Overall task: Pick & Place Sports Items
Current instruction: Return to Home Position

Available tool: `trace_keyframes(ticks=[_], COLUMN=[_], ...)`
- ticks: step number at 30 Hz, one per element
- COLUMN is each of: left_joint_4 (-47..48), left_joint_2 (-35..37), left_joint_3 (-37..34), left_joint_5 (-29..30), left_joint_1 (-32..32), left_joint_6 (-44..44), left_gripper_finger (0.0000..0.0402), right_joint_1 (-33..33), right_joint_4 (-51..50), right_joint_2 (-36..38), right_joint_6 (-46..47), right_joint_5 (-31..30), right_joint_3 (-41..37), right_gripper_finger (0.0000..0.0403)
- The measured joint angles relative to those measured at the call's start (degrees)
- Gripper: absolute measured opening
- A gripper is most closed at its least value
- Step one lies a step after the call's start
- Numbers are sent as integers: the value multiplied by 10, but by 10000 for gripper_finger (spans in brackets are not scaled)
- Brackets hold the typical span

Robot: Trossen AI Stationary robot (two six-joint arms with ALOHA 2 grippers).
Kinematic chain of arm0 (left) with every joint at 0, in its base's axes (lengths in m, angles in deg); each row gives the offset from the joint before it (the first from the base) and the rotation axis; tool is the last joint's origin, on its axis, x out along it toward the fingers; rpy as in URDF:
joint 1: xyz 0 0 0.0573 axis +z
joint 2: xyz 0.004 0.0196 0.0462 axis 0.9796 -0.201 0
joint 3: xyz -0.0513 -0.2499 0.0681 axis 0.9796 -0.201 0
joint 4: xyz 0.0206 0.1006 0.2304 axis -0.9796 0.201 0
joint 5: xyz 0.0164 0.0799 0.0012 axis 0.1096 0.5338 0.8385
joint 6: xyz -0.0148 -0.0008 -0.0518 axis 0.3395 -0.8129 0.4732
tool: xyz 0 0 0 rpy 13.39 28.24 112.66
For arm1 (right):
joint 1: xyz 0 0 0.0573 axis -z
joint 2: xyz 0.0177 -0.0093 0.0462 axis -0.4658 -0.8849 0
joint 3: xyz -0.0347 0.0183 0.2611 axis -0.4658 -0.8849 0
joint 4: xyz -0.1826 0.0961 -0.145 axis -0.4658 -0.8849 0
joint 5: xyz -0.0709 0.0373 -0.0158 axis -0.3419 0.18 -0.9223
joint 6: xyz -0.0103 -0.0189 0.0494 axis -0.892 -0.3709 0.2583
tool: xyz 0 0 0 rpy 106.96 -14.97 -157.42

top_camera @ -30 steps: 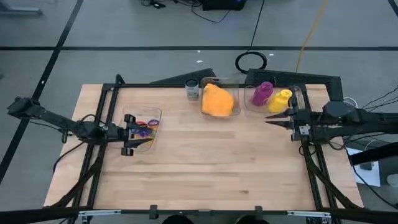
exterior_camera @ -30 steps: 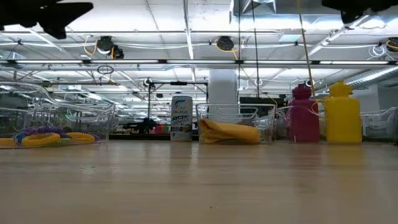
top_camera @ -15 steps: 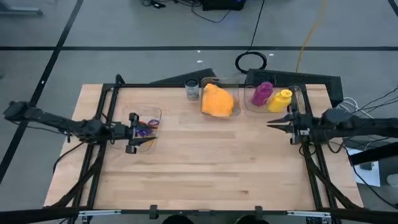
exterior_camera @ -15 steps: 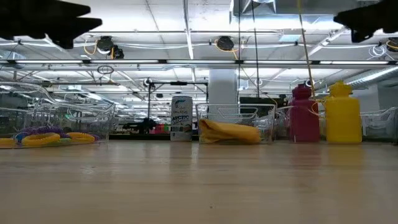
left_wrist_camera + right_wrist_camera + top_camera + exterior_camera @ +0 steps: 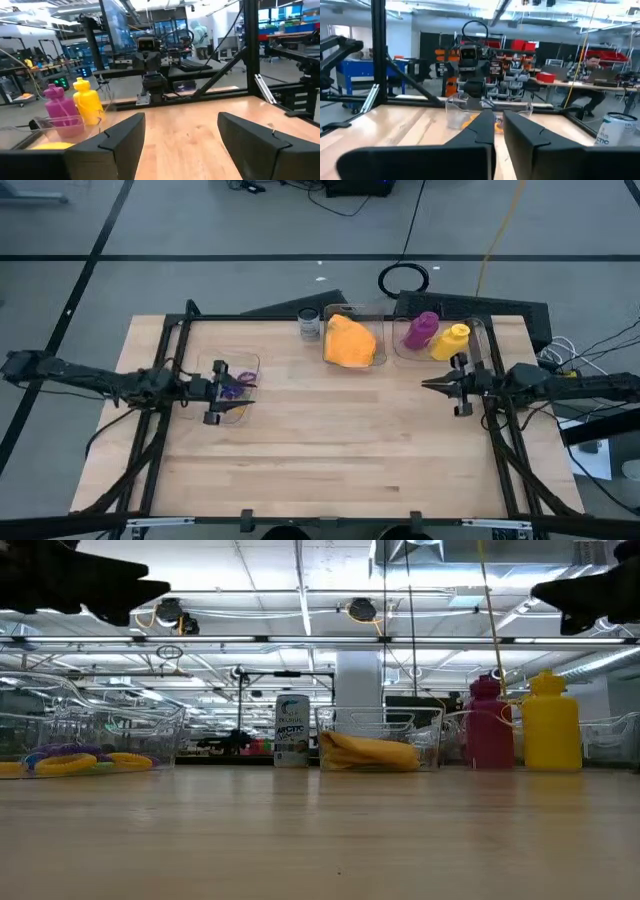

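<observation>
Coloured elastic rings (image 5: pixel 238 383) lie in a clear box (image 5: pixel 246 364) at the table's left. An orange cloth (image 5: pixel 350 342) sits in a second clear box at the far edge. A purple bottle (image 5: pixel 421 330) and a yellow bottle (image 5: pixel 452 340) stand in a third box beside it. My left gripper (image 5: pixel 214 392) hovers open at the ring box's near-left side, pointing level toward the right; nothing is between its fingers (image 5: pixel 122 142). My right gripper (image 5: pixel 428 384) hangs in the air near the bottles, pointing left, shut and empty (image 5: pixel 499 131).
A drink can with a label (image 5: pixel 308 326) stands left of the cloth's box at the far edge. Black frame bars (image 5: pixel 170 380) run along the table's left and right sides. The wooden table top (image 5: pixel 330 440) is bare in the middle and toward the near edge.
My right gripper has sunk toward the table and its fingers have closed together, with nothing between them. My left gripper has swung a little toward the table's right, over the ring box's edge, and has stayed open.
</observation>
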Motion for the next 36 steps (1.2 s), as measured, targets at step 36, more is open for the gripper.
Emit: trace_keyframes(ticks=[36], left_joint_4=[-37], left_joint_2=[132], left_joint_3=[-101], left_joint_5=[-67], left_joint_1=[74], left_joint_6=[26], left_gripper_finger=[212], right_joint_1=[0], right_joint_4=[-37], right_joint_2=[0], right_joint_6=[3], right_joint_5=[58], right_joint_3=[-19], right_gripper_finger=[4])
